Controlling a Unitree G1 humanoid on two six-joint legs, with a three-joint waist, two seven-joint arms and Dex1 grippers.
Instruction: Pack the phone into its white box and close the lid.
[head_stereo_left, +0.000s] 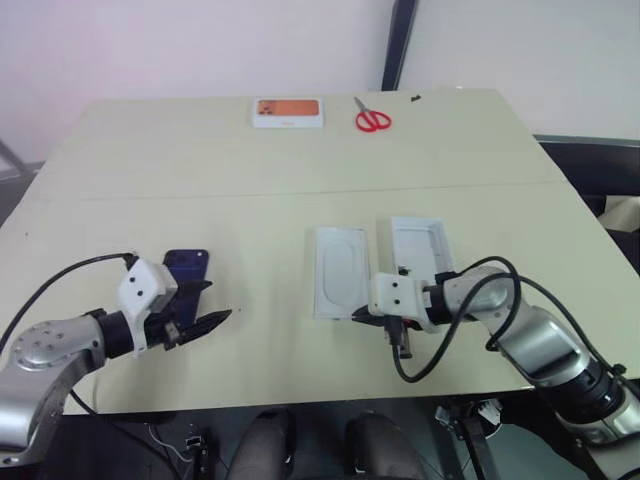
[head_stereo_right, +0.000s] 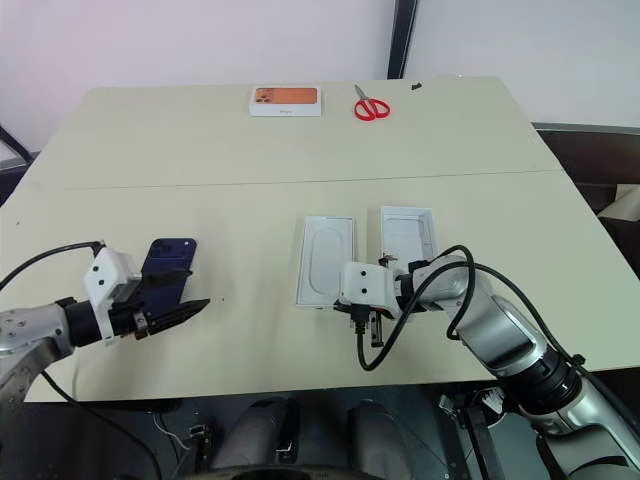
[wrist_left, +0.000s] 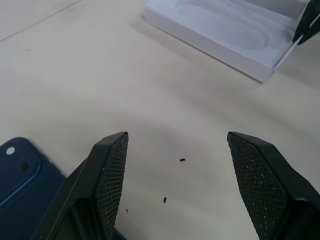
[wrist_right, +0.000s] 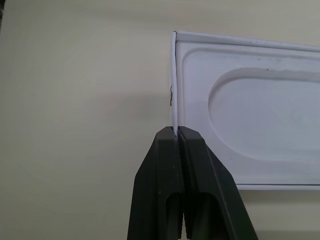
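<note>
The dark blue phone (head_stereo_left: 187, 266) lies flat on the table at the near left, camera bump up. My left gripper (head_stereo_left: 208, 306) hovers open over it, with nothing between its fingers (wrist_left: 112, 170). Near the middle lies a white insert with an oval recess (head_stereo_left: 340, 268), apparently seated in the white box, whose side wall (wrist_left: 205, 44) shows. My right gripper (wrist_right: 176, 131) is shut on the thin near edge of that insert. Right beside it the lid (head_stereo_left: 420, 243) lies open side up, pale grey inside.
At the far edge of the table sit a white box with an orange phone picture (head_stereo_left: 288, 111) and red scissors (head_stereo_left: 372, 120). Both arms trail black cables near the table's front edge (head_stereo_left: 300, 405).
</note>
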